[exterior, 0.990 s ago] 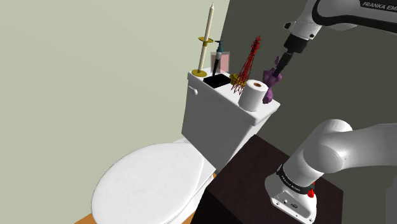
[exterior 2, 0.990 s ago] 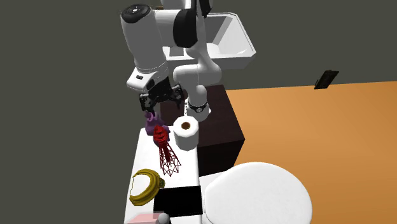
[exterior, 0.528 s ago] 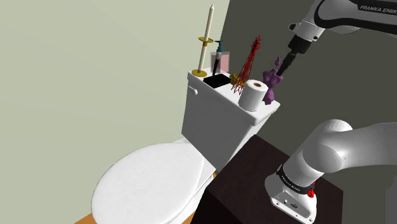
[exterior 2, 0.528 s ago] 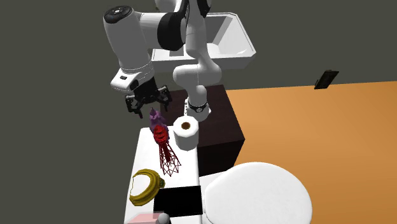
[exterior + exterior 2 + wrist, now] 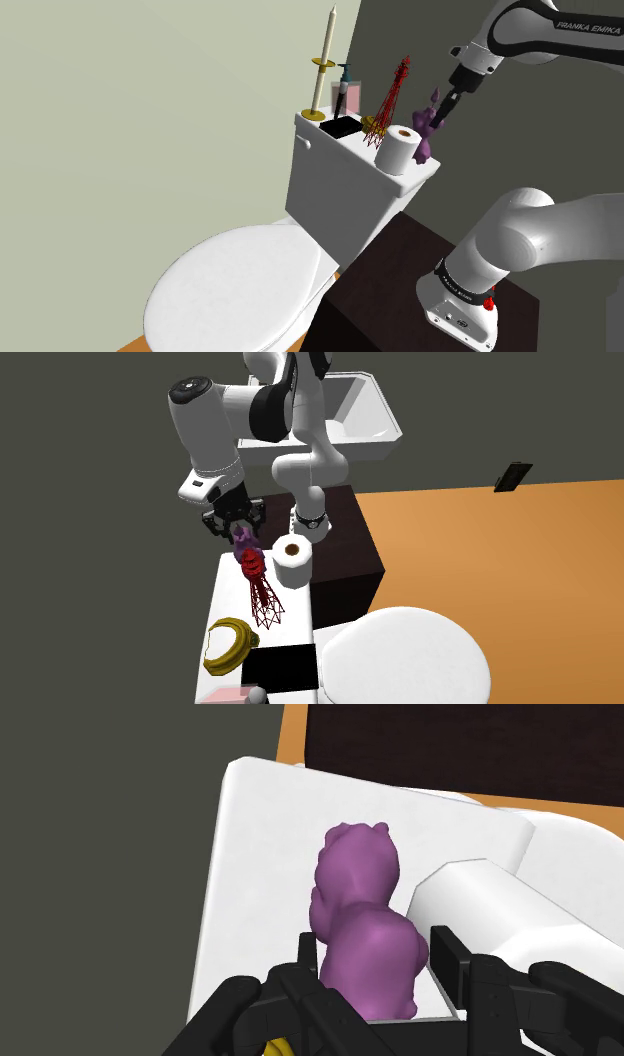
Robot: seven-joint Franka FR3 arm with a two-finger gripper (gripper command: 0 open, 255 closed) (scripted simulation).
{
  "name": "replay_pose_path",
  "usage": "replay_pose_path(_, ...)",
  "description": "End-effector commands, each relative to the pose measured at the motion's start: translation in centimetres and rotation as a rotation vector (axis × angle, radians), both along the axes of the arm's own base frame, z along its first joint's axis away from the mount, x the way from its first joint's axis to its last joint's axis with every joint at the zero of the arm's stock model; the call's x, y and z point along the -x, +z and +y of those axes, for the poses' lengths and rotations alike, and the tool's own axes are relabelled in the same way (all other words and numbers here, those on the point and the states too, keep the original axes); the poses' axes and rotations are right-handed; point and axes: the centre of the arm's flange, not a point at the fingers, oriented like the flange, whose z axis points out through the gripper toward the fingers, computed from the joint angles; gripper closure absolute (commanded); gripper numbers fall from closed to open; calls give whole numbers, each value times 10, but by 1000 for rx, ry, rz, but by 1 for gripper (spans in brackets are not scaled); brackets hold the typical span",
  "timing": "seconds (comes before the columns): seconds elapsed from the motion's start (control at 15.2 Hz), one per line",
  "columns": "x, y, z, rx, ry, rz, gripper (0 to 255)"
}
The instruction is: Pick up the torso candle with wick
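Wrist view, hand (image 5: 372, 940): the black fingers are standing apart, straddling the candle's lower half and sitting right beside its flanks. No obvious squeeze going on.
Torso candle (image 5: 365, 914): smooth glossy purple, a lumpy rounded bust shape. It's standing upright near one end of the toilet tank lid (image 5: 250, 854).
Lid texture: it's looking flat, plain white, with rounded corners.
Toilet roll (image 5: 500, 899): plain white cylinder, sitting just beside the candle.
Shoulder view, tower (image 5: 392, 98): thin red wire lattice, tapering upward next to the roll.
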Motion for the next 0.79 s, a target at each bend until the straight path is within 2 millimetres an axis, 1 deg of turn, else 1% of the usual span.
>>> replay_pose_path(0.0, 0, -1, 0, 0, 0, 2, 255)
replay_pose_path(0.4, 0, -2, 0, 0, 0, 2, 255)
replay_pose_path(0.73, 0, 25, 0, 0, 0, 2, 255)
